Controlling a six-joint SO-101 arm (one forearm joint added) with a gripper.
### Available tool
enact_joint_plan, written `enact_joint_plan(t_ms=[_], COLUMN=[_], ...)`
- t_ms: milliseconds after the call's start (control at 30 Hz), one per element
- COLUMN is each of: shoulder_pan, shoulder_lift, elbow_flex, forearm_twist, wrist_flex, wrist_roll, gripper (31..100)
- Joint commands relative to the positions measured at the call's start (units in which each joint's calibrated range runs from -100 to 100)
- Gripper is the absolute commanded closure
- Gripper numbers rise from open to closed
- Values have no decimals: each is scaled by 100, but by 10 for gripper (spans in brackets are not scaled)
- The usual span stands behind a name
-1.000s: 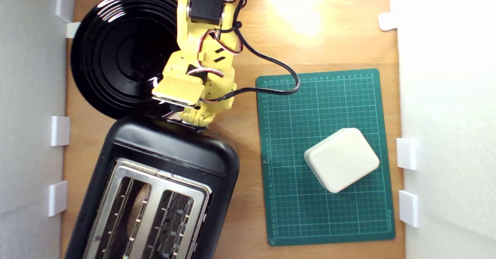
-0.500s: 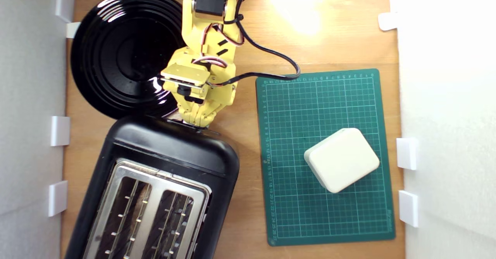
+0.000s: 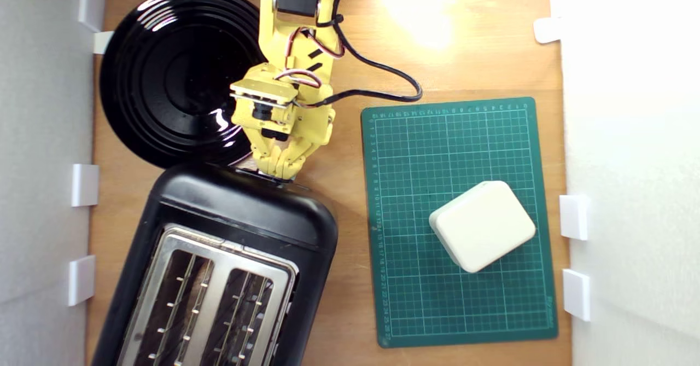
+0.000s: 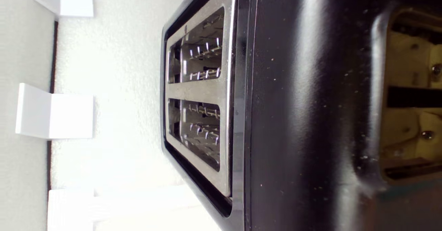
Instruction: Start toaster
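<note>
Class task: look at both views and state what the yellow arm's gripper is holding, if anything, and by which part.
It cannot be told. The gripper points down at the toaster end wall, fingertips hidden behind its edge.

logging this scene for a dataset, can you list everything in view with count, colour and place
toaster: 1, glossy black with a silver two-slot top plate, at the exterior view's lower left
plate: 1, black, round and ridged, at the exterior view's upper left, beside the toaster's end
cutting mat: 1, green with a grid, flat on the table at the exterior view's right
box: 1, cream-white with rounded corners, lying on the mat
table: 1, brown wood, under everything
brackets: white, several along the pale walls on both sides
cable: 1, black, looping from the arm toward the mat
arm: 1, yellow, reaching in from the top edge
tool: 1, yellow, tip at the toaster's end; open or shut unclear
</note>
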Motion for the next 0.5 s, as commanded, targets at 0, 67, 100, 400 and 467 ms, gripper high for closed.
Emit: enact_joint_plan(t_ms=[0,67,100,400,467], shoulder_pan=[185,216,216,208,208], shoulder_lift=[347,347,347,214,72], elbow_flex=[716,780,825,771,707], forearm_twist=[1,1,1,-75,-75], wrist_flex=[-335,-344,-395,-361,-344], wrist_roll=[31,31,31,31,31], gripper=[989,989,989,989,989])
